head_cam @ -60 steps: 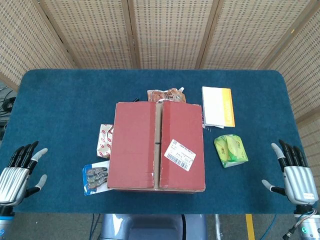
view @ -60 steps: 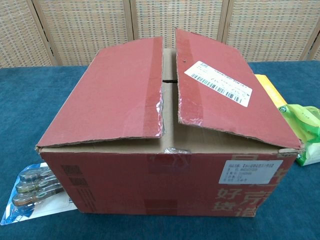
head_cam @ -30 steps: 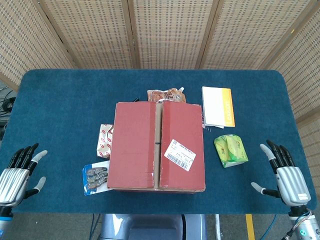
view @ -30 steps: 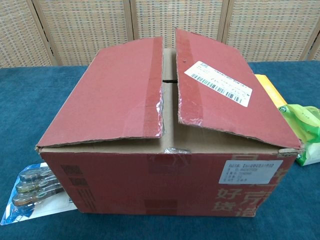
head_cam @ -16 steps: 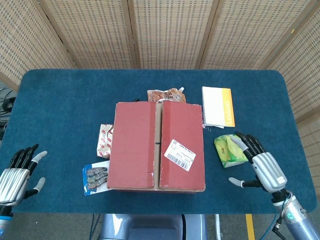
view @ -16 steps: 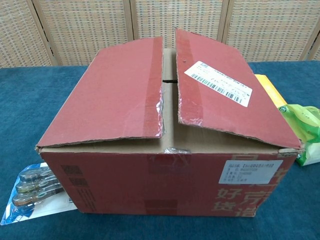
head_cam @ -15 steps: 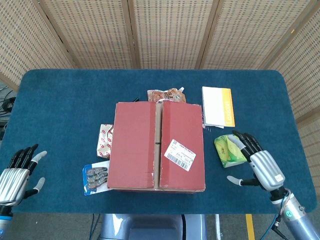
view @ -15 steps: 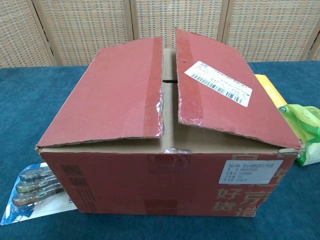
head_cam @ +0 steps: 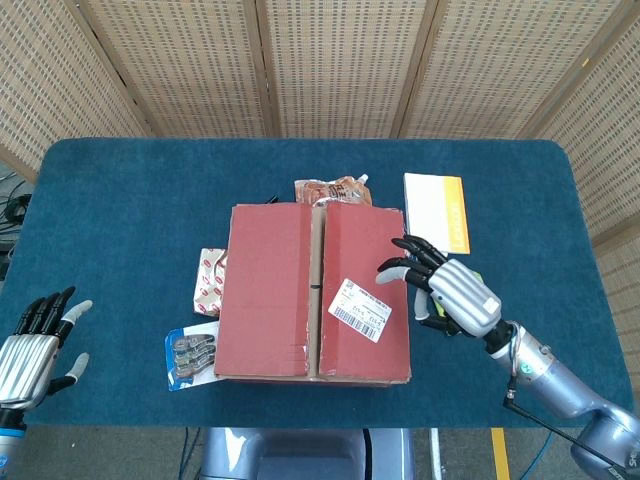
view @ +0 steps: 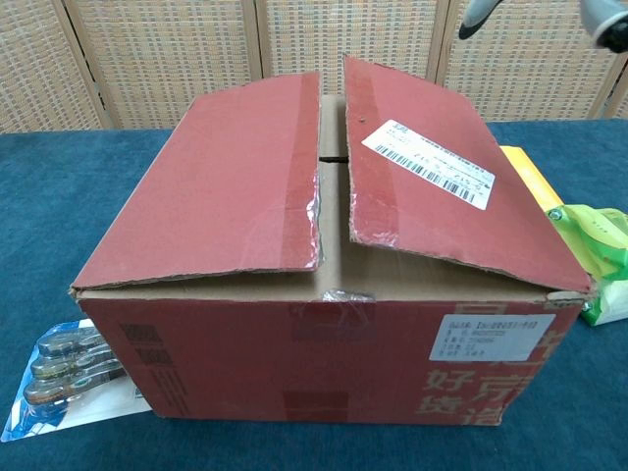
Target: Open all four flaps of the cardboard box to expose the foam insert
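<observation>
Two robot hands empty, fingers spread, right robot hand [head_cam: 448, 292] above cardboard box [head_cam: 314, 291], left robot hand [head_cam: 32, 348] low

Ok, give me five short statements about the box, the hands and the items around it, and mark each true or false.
1. Both top flaps of the cardboard box lie folded down. True.
2. The right hand grips a flap. False: it is open above the box's right edge, holding nothing.
3. The left hand touches the box. False: it is far off by the table's near left edge.
4. The white shipping label is on the right flap. True.
5. The foam insert is exposed. False: the flaps hide it.
</observation>
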Controlling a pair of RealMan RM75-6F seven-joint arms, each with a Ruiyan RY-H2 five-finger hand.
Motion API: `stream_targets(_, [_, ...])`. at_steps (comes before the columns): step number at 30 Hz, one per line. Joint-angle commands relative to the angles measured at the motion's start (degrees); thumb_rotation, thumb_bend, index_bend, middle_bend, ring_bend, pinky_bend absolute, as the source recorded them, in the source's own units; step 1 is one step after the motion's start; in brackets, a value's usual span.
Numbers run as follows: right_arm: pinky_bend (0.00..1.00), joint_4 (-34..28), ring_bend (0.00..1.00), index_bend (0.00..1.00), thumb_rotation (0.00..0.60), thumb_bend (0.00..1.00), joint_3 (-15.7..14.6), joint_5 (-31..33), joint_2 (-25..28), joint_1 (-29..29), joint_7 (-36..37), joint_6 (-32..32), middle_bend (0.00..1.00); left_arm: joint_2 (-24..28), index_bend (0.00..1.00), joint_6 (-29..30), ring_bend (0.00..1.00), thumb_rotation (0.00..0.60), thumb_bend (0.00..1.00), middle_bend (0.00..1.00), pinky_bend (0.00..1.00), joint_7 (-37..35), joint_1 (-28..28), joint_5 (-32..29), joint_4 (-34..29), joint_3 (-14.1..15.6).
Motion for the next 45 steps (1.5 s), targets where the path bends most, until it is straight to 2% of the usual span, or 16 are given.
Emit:
stream_targets(1, [0.0,1.3,0.02,0.32,0.6,1.0,0.2,-1.2,-1.3,2.1,0.8,-1.3,0.31,0.1,0.14,-0.1,0.03,0.591,0.39,0.0,0.04,0.1,0.0,-0.2,0.0,-0.1])
stream_targets(7, [0.0,2.7,0.02,0.32,0.6,1.0,-0.2,-2.8,-3.1,7.0,1.2,-5.1,0.31,0.0,0.14,-0.5,0.03,0.593,0.39,0.0,0.04,0.4,-0.2,-0.9,0.0,-0.2])
stream_targets(18, [0.0,1.1,0.02,0.32,0.6,1.0,-0.5,-1.9,-4.4,12.5,-1.2,-9.8,0.31,-0.4,0.14,-1.5,0.03,0.592,0.39,0.0,0.04,-0.3,-0.6,-1.9,0.8,-0.2])
stream_targets(45, [0.0,-0.3,0.02,0.32,0.6,1.0,-3.2,4.2,-6.0,16.5,-8.2,-14.1,0.31,-0.7,0.14,-2.7,0.03,0.591,0.39,0.0,0.04,-2.8,-1.1,-2.2,2.4,0.0])
